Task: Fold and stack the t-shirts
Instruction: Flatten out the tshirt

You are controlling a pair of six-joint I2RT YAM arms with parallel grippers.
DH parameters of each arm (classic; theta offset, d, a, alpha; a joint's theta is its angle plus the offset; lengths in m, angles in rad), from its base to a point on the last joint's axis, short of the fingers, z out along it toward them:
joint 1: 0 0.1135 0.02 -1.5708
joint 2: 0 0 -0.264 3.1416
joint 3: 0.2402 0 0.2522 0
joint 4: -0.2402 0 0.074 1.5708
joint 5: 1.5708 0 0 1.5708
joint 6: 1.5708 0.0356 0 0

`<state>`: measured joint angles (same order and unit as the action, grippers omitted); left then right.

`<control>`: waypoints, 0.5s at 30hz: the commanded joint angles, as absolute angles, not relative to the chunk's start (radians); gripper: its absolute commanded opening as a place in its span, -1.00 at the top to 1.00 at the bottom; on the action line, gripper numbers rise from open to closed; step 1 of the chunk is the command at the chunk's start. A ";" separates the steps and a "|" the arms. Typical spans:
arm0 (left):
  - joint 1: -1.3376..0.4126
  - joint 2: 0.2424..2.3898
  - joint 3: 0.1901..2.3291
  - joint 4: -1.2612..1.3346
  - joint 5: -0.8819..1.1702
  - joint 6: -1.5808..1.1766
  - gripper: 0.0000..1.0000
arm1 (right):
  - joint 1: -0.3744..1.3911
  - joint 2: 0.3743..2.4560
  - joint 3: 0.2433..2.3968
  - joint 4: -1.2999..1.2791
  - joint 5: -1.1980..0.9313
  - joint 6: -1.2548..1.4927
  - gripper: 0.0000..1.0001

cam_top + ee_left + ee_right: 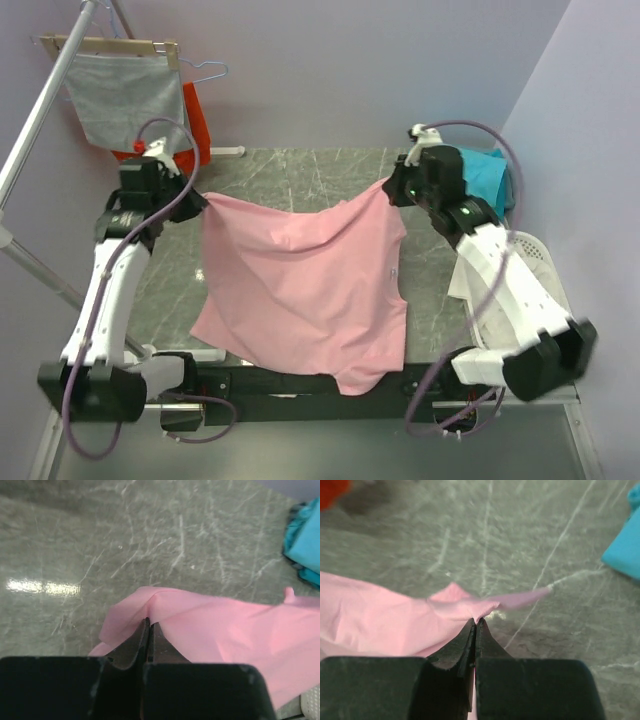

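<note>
Top external first, then each wrist: both arms are holding the pink t-shirt (300, 290) up by its far edge.
Top external is showing the left gripper (192, 200) and right gripper (392, 188) each pinching one far corner, while the shirt is sagging between them and draping over the table (300, 170) toward the near edge; a teal t-shirt (490, 175) is lying at the far right corner. Left wrist is showing its fingers (135, 647) pressing closed on a pink fold above the marbled surface. Right wrist is showing its fingers (455, 647) clamping shut on the other pink corner, the teal cloth lying well apart.
</note>
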<state>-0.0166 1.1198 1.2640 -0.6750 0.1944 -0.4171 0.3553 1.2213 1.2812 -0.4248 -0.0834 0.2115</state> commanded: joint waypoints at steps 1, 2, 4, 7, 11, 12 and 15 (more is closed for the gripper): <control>-0.018 1.247 1.187 -0.447 0.169 -0.497 0.99 | 0.341 1.397 1.290 -0.253 -0.002 0.209 1.00; -0.018 1.325 1.184 -0.443 0.164 -0.506 0.99 | 0.334 1.487 1.305 -0.247 -0.002 0.210 1.00; -0.020 1.403 1.206 -0.418 0.144 -0.515 0.99 | 0.321 1.578 1.368 -0.238 0.021 0.218 1.00; -0.020 1.520 1.198 -0.327 0.111 -0.534 0.99 | 0.296 1.776 1.471 -0.230 0.018 0.227 1.00; -0.021 1.727 1.280 -0.198 0.089 -0.558 0.99 | 0.267 1.932 1.635 -0.239 0.064 0.225 1.00; -0.023 1.759 1.299 -0.174 0.089 -0.564 0.98 | 0.262 1.968 1.678 -0.250 0.080 0.229 1.00; -0.026 1.868 1.386 -0.124 0.055 -0.558 0.99 | 0.253 2.095 1.854 -0.290 0.156 0.222 1.00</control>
<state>-0.0177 1.7779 1.2564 -0.2913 0.1066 -0.5392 0.2722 2.0277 1.6527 -0.3260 0.0402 0.2226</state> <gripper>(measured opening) 0.016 0.008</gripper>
